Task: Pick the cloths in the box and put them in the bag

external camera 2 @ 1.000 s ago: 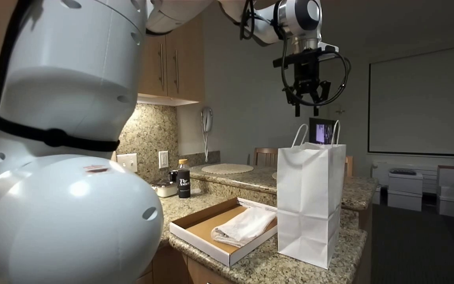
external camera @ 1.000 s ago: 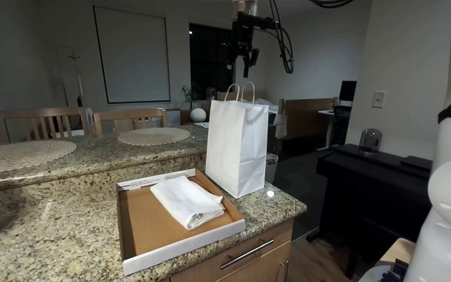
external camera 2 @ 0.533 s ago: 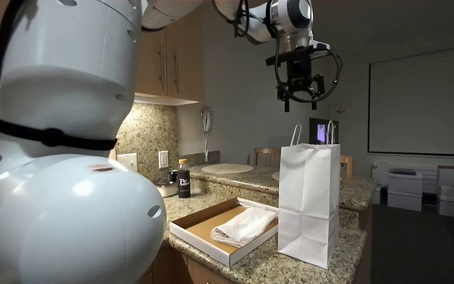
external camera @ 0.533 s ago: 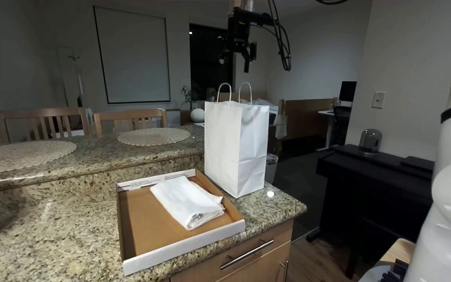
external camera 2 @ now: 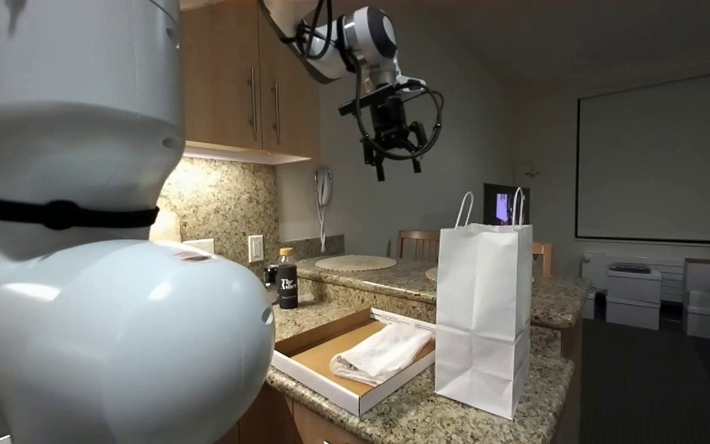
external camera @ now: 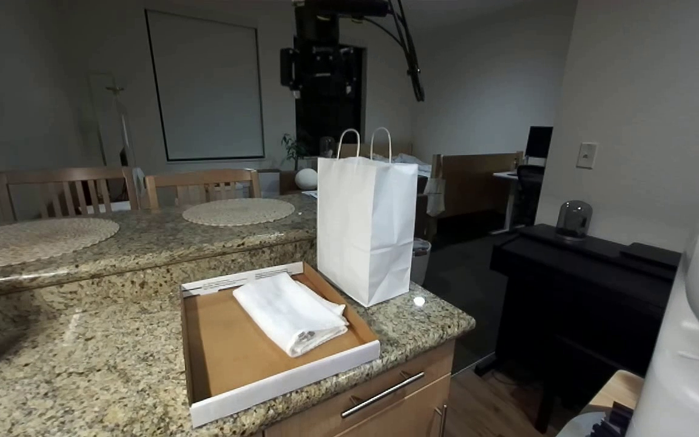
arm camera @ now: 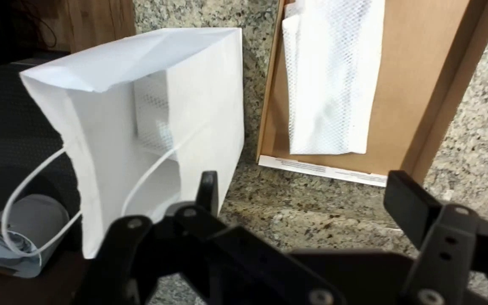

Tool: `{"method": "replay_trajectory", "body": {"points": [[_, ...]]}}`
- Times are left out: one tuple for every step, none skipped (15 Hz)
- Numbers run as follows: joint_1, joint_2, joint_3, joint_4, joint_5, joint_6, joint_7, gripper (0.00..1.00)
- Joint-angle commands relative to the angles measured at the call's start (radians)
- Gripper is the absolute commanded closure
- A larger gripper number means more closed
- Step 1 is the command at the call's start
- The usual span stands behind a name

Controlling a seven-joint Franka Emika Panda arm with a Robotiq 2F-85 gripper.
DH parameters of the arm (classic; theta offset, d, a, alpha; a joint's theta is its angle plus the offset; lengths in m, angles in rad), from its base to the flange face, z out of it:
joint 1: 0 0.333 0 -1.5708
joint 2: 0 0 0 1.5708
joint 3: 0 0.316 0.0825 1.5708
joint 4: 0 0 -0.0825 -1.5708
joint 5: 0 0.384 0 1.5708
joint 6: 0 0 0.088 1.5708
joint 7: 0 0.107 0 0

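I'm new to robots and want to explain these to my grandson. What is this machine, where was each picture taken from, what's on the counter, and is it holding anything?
The machine is a white robot arm; the black pincer at its end is its gripper. Two pictures come from cameras standing outside the robot; the wrist view comes from a camera on its wrist, looking down past the gripper.

On the speckled counter lies a shallow cardboard box with folded white cloth in it. Beside the box stands a white paper bag. The wrist view looks into the bag, where a textured white piece shows, probably another cloth. A dark bottle stands there too.

Nothing is held: the jaws stand apart with nothing between them.
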Motion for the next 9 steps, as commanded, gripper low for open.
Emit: {"method": "replay_trajectory", "body": {"points": [[0.045,-0.034,0.085,-0.075,-0.053,0.029,0.105,0.0],[0.058,-0.021,0.106,-0.068,-0.054,0.014,0.117,0.0],[0.064,-0.015,0.118,-0.071,-0.039,0.018,0.13,0.0],[0.072,-0.006,0.129,-0.067,-0.031,0.014,0.143,0.0],[0.072,-0.003,0.133,-0.072,-0.013,0.026,0.15,0.0],[0.074,0.003,0.137,-0.071,-0.003,0.03,0.16,0.0],[0.076,0.016,0.14,-0.059,0.006,0.025,0.192,0.0],[0.076,0.014,0.142,-0.045,-0.019,-0.002,0.151,0.0],[0.077,0.019,0.142,-0.045,-0.016,-0.002,0.163,0.0]]}}
